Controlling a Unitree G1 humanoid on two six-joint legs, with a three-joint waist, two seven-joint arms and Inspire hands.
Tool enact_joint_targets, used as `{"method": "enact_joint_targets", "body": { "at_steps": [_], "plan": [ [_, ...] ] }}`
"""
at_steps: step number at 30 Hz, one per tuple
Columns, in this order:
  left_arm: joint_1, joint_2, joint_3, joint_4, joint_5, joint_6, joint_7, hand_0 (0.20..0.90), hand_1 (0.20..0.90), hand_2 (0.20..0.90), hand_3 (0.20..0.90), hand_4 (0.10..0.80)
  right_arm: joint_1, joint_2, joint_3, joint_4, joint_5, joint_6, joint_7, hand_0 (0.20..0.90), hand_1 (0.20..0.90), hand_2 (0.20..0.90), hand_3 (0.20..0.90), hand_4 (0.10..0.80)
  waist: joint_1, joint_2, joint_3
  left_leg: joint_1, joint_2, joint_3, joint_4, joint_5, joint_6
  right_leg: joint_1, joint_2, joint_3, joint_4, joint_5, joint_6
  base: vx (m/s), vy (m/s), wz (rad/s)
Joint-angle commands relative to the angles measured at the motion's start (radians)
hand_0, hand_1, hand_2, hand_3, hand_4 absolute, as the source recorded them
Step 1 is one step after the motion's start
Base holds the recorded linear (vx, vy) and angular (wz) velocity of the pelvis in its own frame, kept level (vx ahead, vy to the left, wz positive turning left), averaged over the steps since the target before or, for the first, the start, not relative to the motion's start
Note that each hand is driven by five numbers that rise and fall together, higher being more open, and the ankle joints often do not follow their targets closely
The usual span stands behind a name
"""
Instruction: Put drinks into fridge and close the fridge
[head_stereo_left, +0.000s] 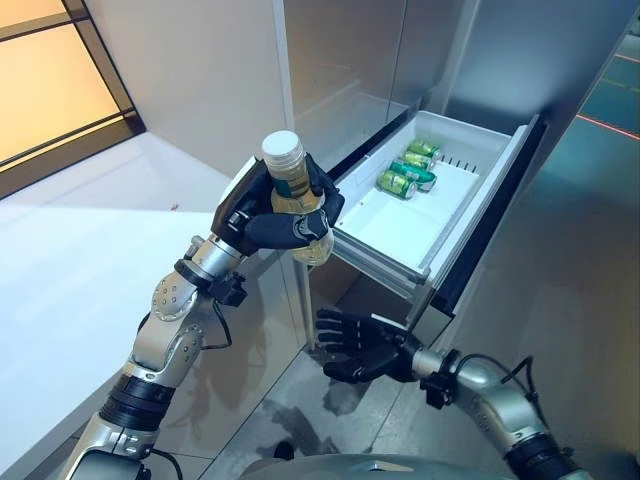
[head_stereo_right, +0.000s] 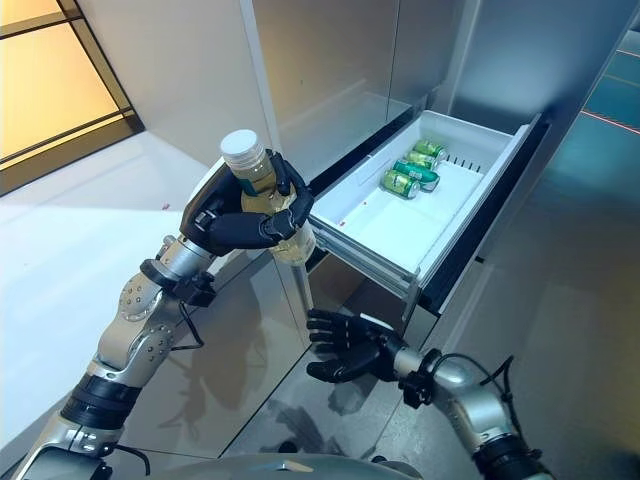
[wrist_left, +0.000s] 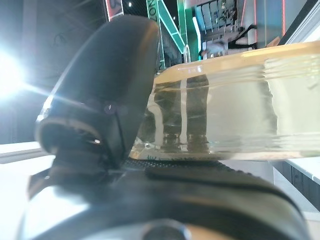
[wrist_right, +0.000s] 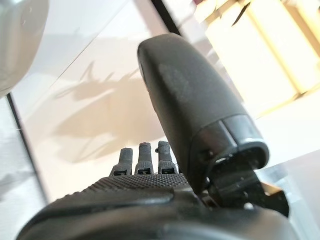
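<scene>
On the left I see my left hand (head_stereo_left: 285, 222) wrapped tight round a clear plastic bottle of pale yellow drink with a white cap (head_stereo_left: 291, 185). The fingers curl right around its middle, and the bottle stands nearly straight up. It is up in the air, just beside the near corner of the white pull-out fridge drawer (head_stereo_left: 395, 235), but not over it yet.

Next comes the drawer itself. It is pulled all the way out. Four green drink cans (head_stereo_left: 410, 168) lie on their sides at the far end, close together. The rest of the drawer floor is bare, so I think there is plenty of room for the bottle.

Lower down, on the right, my right hand (head_stereo_left: 358, 345) hangs under the drawer with its fingers spread out and nothing in it.

So I think some drinks are in already. The bottle has to go in, and then the drawer must be pushed shut.
</scene>
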Motion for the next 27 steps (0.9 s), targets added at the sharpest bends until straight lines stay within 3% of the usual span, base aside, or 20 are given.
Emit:
{"method": "enact_joint_targets", "body": {
  "at_steps": [1, 8, 15, 24, 27],
  "plan": [
    [-0.187, 0.026, 0.017, -0.047, -0.113, -0.18, 0.003, 0.3, 0.3, 0.3, 0.2, 0.1, -0.198, 0.023, -0.087, -0.17, 0.198, -0.015, 0.055, 0.9, 0.9, 0.9, 0.9, 0.8, -0.004, -0.016, -0.053, 0.043, -0.095, 0.055, 0.009, -0.14, 0.078, -0.033, 0.049, 0.022, 0.102, -0.101, 0.015, -0.007, -0.004, -0.14],
    [-0.218, 0.047, -0.016, -0.037, -0.124, -0.139, 0.019, 0.3, 0.3, 0.3, 0.2, 0.1, -0.273, -0.035, -0.074, -0.245, 0.215, 0.038, 0.064, 0.9, 0.9, 0.9, 0.9, 0.8, -0.005, -0.024, -0.059, 0.032, -0.096, 0.059, 0.01, -0.137, 0.079, -0.041, 0.048, 0.025, 0.098, -0.094, 0.015, -0.007, -0.007, -0.08],
    [-0.265, 0.046, -0.066, -0.024, -0.133, -0.11, 0.037, 0.3, 0.3, 0.3, 0.2, 0.1, -0.363, -0.071, -0.024, -0.273, 0.185, 0.012, 0.03, 0.9, 0.9, 0.9, 0.9, 0.8, -0.006, -0.029, -0.059, 0.033, -0.097, 0.057, 0.009, -0.136, 0.079, -0.039, 0.05, 0.027, 0.092, -0.089, 0.012, 0.0, 0.0, 0.0],
    [-0.296, 0.022, -0.114, -0.009, -0.117, -0.083, 0.042, 0.3, 0.3, 0.3, 0.2, 0.1, -0.452, -0.048, 0.022, -0.289, 0.239, -0.004, -0.033, 0.9, 0.9, 0.9, 0.9, 0.8, 0.001, -0.03, -0.06, 0.03, -0.099, 0.053, 0.01, -0.135, 0.08, -0.039, 0.051, 0.024, 0.091, -0.088, 0.01, 0.0, 0.0, 0.0],
    [-0.296, 0.011, -0.125, -0.009, -0.111, -0.09, 0.045, 0.3, 0.3, 0.3, 0.2, 0.1, -0.463, -0.021, 0.019, -0.295, 0.308, 0.018, -0.134, 0.9, 0.9, 0.9, 0.9, 0.8, 0.002, -0.03, -0.058, 0.031, -0.098, 0.055, 0.013, -0.136, 0.08, -0.038, 0.05, 0.022, 0.092, -0.089, 0.01, 0.0, 0.0, 0.0]
  ]
}}
